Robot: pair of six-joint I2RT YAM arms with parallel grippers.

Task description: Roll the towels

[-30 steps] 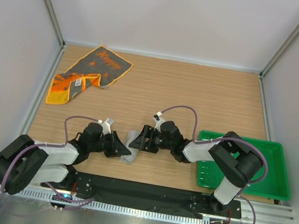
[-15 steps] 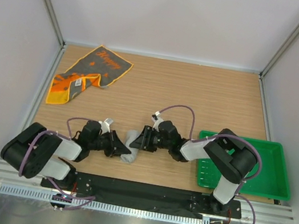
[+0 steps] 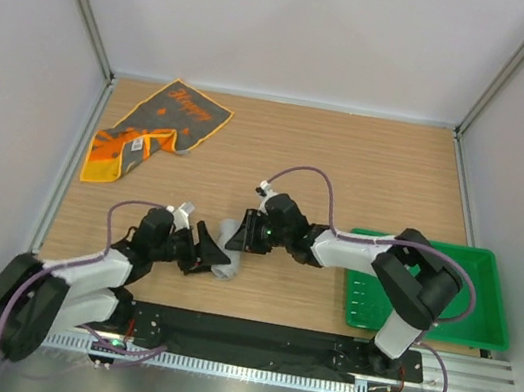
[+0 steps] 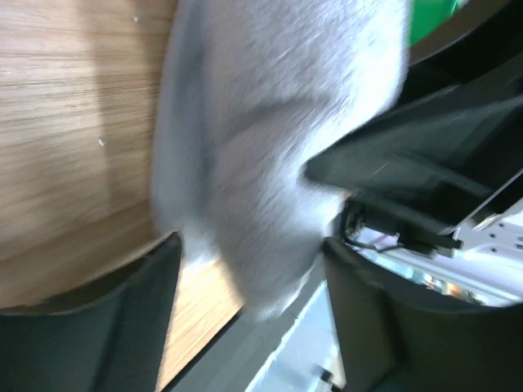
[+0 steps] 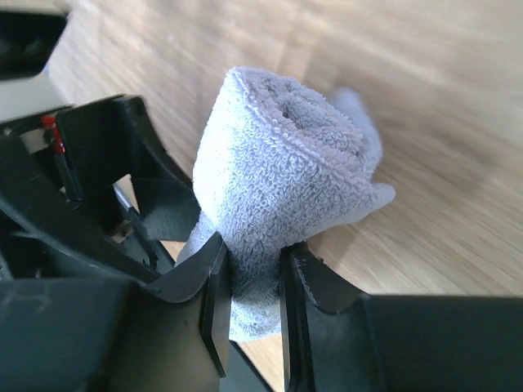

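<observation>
The light grey towel [image 3: 228, 249] is rolled into a tight cylinder near the table's front middle. My right gripper [image 3: 243, 234] is shut on one end of the roll; in the right wrist view the roll [image 5: 286, 171] rises from between the jaws of that gripper [image 5: 255, 286], pinched by both pads. My left gripper [image 3: 204, 251] stands open at the roll's other end, its fingers apart on either side of the blurred towel [image 4: 270, 147], and its [image 4: 249, 269] pads are off the cloth. The dark grey towel with orange print [image 3: 157, 129] lies flat at the far left, partly folded over.
A green plastic tray [image 3: 435, 249] sits at the right front, beside the right arm's base. Grey walls close the table on three sides. Both arms' grippers almost touch each other over the roll.
My left gripper opened and let go of the grey roll. My right gripper shut on the roll and shifted slightly up and left with it.
</observation>
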